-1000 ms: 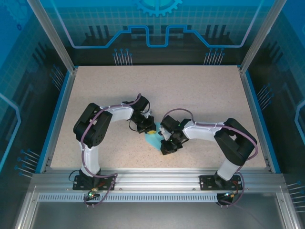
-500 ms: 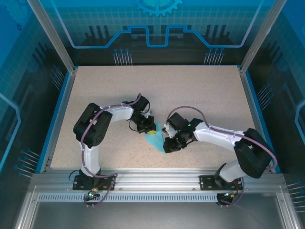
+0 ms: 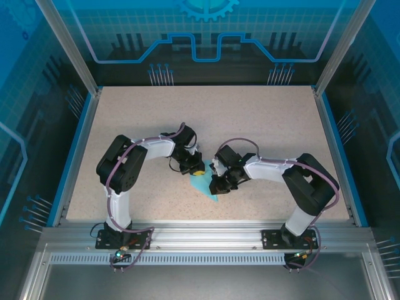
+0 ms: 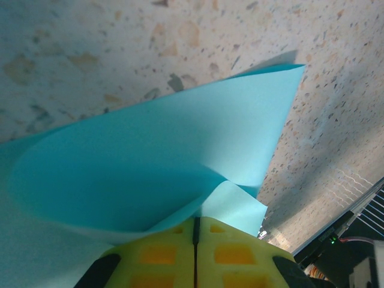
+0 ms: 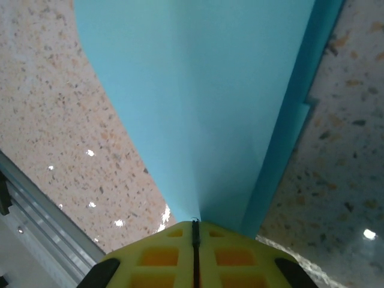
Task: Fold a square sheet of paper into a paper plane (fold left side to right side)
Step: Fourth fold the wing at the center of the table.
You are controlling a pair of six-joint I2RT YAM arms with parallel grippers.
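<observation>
First, right gripper (image 5: 194, 223): jaws pressed together, pinching an edge of the light-blue paper (image 5: 198, 90), which runs straight out ahead of them with a folded strip along its right side. Next, left gripper (image 4: 195, 221): jaws likewise closed on the paper, which bows up beyond them in a loose curl. Beneath and beyond both: speckled tabletop (image 3: 250, 119).

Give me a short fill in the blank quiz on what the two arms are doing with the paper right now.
1. The paper is light ____.
2. The number of arms whose jaws pinch it is ____.
3. The tabletop beneath is speckled ____.
Missing words: blue; two; beige.
</observation>
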